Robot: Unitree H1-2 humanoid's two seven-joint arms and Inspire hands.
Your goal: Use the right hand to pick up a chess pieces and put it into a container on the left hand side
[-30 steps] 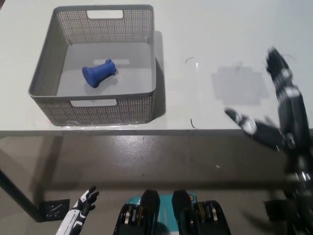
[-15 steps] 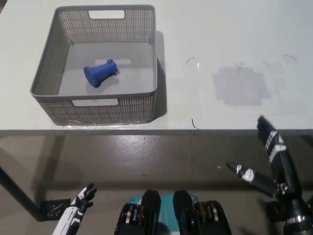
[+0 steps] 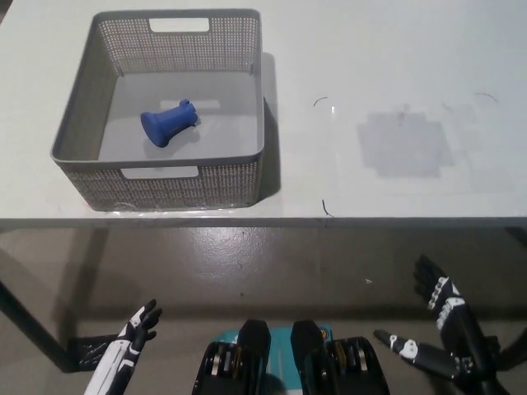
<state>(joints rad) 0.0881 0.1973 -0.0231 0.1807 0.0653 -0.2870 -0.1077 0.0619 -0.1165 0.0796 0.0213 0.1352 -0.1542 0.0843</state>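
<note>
A blue chess piece [image 3: 168, 123] lies on its side inside the grey mesh basket [image 3: 160, 177] at the table's left. My black right hand [image 3: 440, 325] hangs open below the table's front edge at the lower right, far from the basket and holding nothing. At the lower left my white left hand [image 3: 128, 346] rests low, its fingers spread and empty.
The white table [image 3: 395, 74] carries a faint grey patch [image 3: 405, 144] on its right half and a few thin dark marks. Below the front edge lies a brown floor, with a dark table leg [image 3: 25, 325] at the left.
My right hand has dropped from above the table's right side to below its front edge. The chess piece and basket have stayed put.
</note>
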